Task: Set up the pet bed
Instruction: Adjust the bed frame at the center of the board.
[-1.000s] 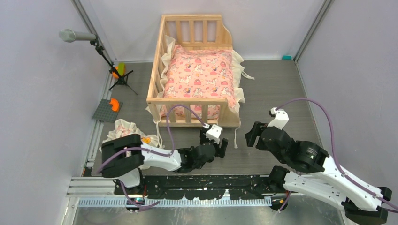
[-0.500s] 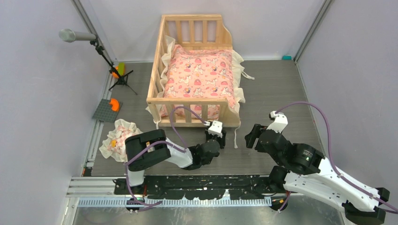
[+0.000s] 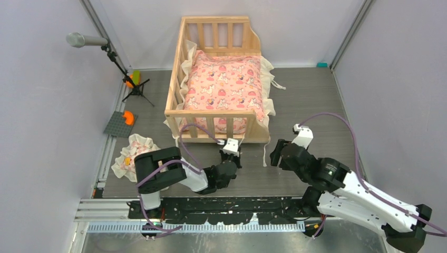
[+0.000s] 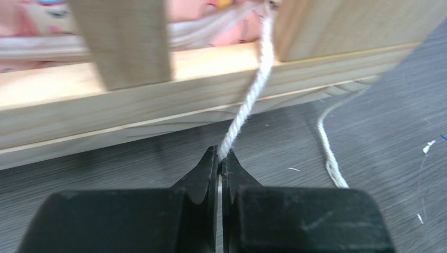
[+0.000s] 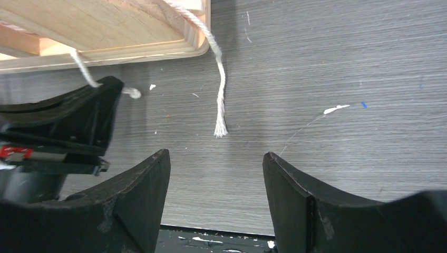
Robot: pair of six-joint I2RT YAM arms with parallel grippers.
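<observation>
The left gripper [image 4: 219,157] is pinching shut on a white cord [image 4: 252,95] hanging from the pet bed [image 4: 132,103] just ahead. The right gripper [image 5: 216,155] is standing wide open, holding nothing.

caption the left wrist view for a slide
Left hand pinching a white cord in front of the pet bed

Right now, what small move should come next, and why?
Probably the right pincer should ease forward and close on the loose cord lying just ahead of it: its jaws stand open, while the left pincer is shut on the other cord by the front rail of the pet bed.
</observation>
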